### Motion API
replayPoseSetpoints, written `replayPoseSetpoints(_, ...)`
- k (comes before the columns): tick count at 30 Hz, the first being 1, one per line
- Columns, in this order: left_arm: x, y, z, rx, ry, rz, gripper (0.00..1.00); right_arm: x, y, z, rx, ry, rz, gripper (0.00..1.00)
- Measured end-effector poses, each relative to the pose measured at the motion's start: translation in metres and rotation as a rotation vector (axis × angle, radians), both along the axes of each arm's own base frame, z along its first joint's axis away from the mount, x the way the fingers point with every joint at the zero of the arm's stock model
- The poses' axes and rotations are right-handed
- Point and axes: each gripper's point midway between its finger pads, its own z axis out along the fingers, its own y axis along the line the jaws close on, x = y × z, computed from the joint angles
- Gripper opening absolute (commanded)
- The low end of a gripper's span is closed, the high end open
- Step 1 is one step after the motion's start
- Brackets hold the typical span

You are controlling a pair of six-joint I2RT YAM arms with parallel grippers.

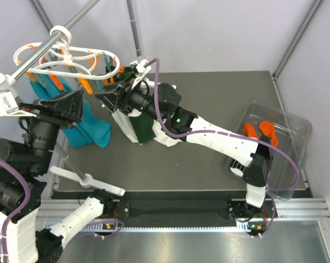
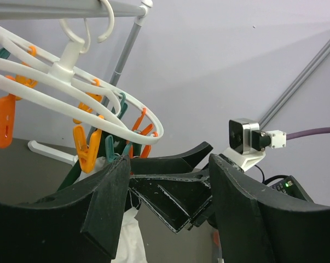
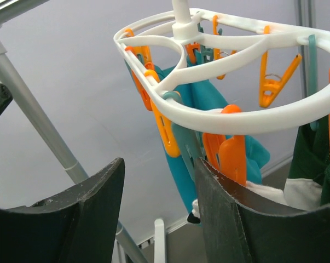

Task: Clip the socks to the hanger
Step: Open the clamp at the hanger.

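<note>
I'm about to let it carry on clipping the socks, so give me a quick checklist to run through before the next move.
1. Hanger hooked on the rail: ok.
2. Left claw open and empty: ok.
3. Right claw holding a sock to clip: not ok. It is open and empty, close to the ring beside an orange peg.
4. Socks located: ok. The orange socks lie in the clear bin on the right side of the table, far from the hanger.
5. Room between the two claws: cannot tell. They face each other closely below the hanger.
</note>
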Motion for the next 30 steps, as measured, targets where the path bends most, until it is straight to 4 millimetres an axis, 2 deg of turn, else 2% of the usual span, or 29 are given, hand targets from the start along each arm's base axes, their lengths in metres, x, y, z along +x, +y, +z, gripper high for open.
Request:
replayPoseSetpoints(7, 0.001, -0.001, -0.001, 0.003, 0.003, -0.003, 0.64, 0.013, 0.003, -0.006, -0.06, -0.038, -0.064, 0.54)
replayPoseSetpoints(12, 0.003, -0.002, -0.005, 0.007, 0.012, -0.003, 0.63, 0.022, 0.007, -0.019, -0.112, -0.056, -0.1, 0.53)
replayPoseSetpoints(20, 0.008, -0.005, -0.012, -0.005, 0.035, -0.006, 0.61, 0.032, 0.019, -0.032, -0.156, -0.078, -0.12, 0.4)
replayPoseSetpoints(27, 0.012, -0.004, -0.017, -0.017, 0.051, 0.006, 0.6, 0.033, 0.017, -0.025, -0.149, -0.1, -0.131, 0.32)
replayPoseSetpoints(30, 0.015, -0.004, -0.021, -0.025, 0.063, 0.011, 0.59, 0.033, 0.02, -0.02, -0.139, -0.109, -0.129, 0.2)
